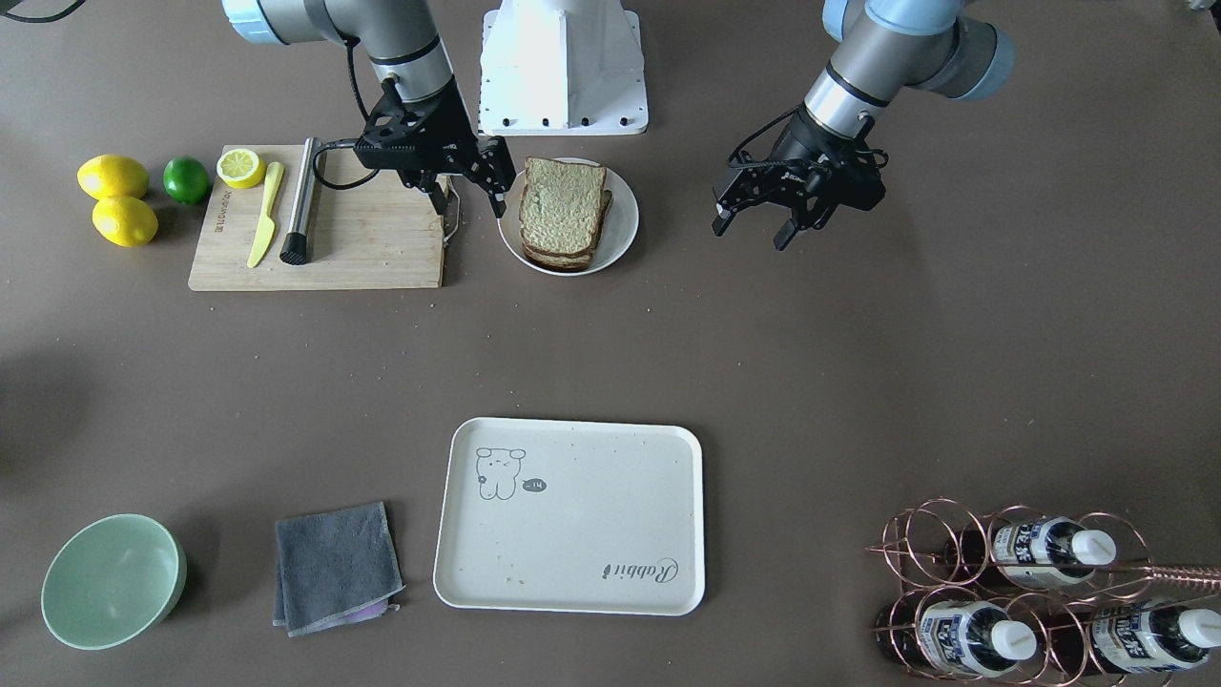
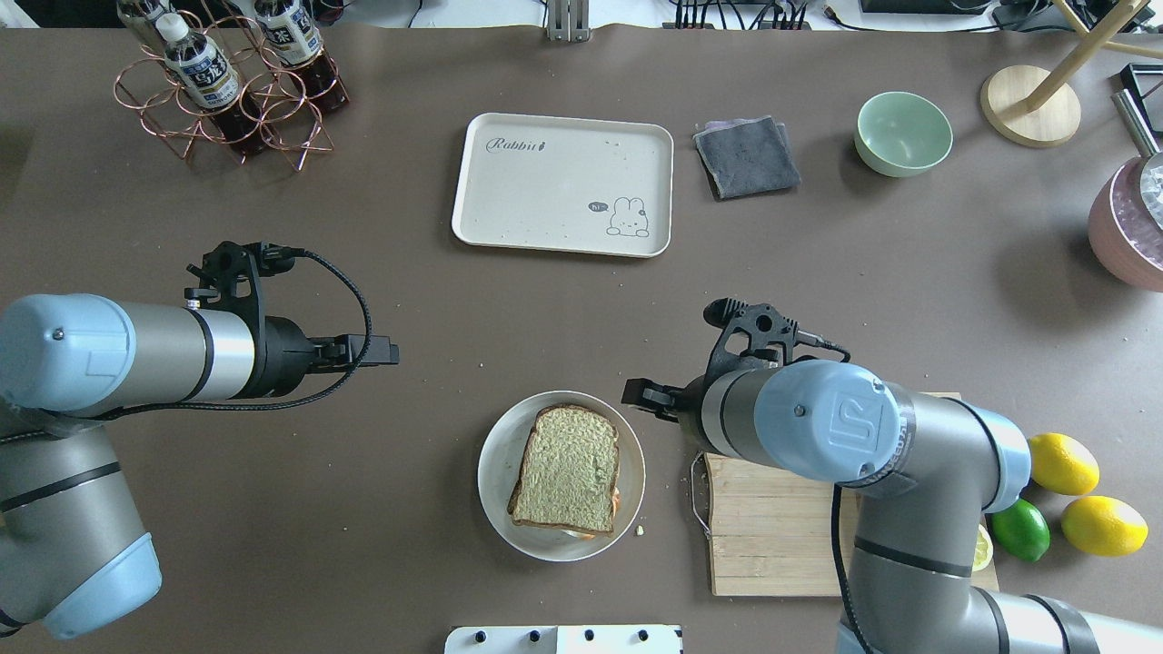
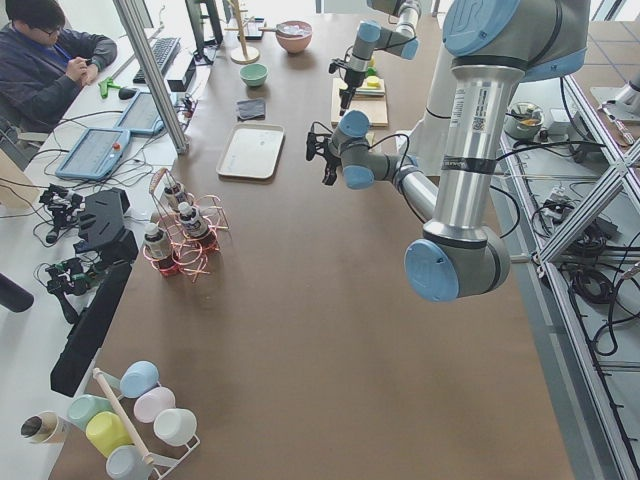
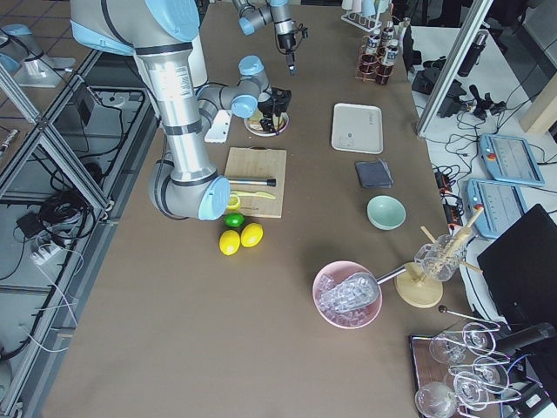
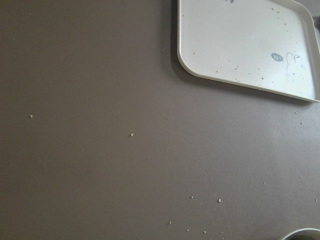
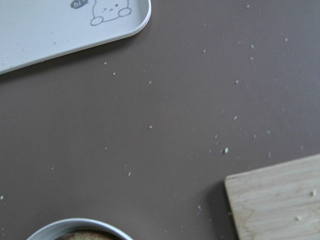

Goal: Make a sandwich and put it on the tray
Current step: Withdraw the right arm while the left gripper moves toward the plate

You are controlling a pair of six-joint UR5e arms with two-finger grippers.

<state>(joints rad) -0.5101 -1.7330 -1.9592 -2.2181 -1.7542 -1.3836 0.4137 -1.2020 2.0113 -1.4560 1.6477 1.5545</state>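
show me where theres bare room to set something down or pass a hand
Widest bare stretch: the table between the plate and the tray. Another: between the left tool and the bottle rack. The tray's own floor is free too. Crowded: from the lemons across the cutting board to the plate, where the right tool hangs beside the sandwich.

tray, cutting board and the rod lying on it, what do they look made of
Tray: likely plastic or melamine, cream, smooth and matte, with a moulded rounded rim. Cutting board: pale wood or bamboo, visible grain strips, looks unvarnished. Rod: brushed metal, grey with a lengthwise sheen; its dark end may be plastic.
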